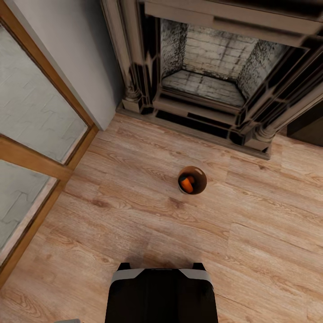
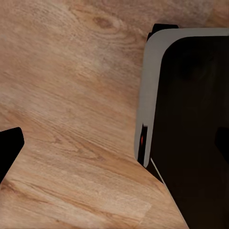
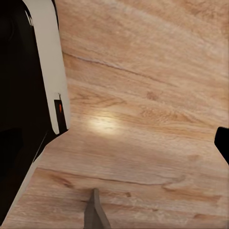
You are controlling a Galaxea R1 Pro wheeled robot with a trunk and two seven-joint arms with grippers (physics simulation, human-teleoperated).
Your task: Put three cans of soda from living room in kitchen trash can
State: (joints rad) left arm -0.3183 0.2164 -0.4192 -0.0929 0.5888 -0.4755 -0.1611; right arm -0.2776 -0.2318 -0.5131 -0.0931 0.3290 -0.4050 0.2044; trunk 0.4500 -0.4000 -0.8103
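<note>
The tash can stands on the light wood plank floor in front of the brick fireplace, its brown inside open to the head view. An orange can of soda lies inside it, with a second bit of orange right behind; I cannot tell whether that is another can. No blue can is in sight. My left gripper hangs over bare floor beside my base, fingers far apart and nothing between them. My right gripper hangs likewise on the other side, one black fingertip at the picture's edge.
My black base sits a short way back from the bin. A wood-framed glass door runs along the left, meeting a grey wall. The fireplace's stone surround closes off the far side.
</note>
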